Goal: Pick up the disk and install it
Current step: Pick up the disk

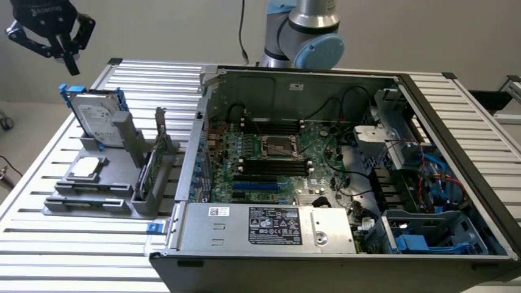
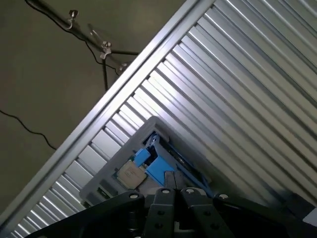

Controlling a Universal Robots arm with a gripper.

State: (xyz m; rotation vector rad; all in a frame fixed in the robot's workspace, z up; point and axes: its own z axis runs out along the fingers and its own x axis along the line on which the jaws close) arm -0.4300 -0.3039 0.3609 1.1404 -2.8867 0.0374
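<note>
Disk [image 1: 96, 119] stood upright in grey holder [image 1: 85, 204] beside open computer case [image 1: 309, 85] in exterior view, wrist view caught its blue frame [image 2: 157, 166], jaws closed, empty.

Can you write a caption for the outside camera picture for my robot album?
Shut gripper hovers above the disk, upright in its grey stand beside the open computer case.

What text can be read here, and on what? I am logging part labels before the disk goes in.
Nothing reads clearly.
Disk label: too small to read.
Power supply label: print and symbols, too small.
White sticker beside it: too small.
Gripper housing lettering: blurred.
</note>
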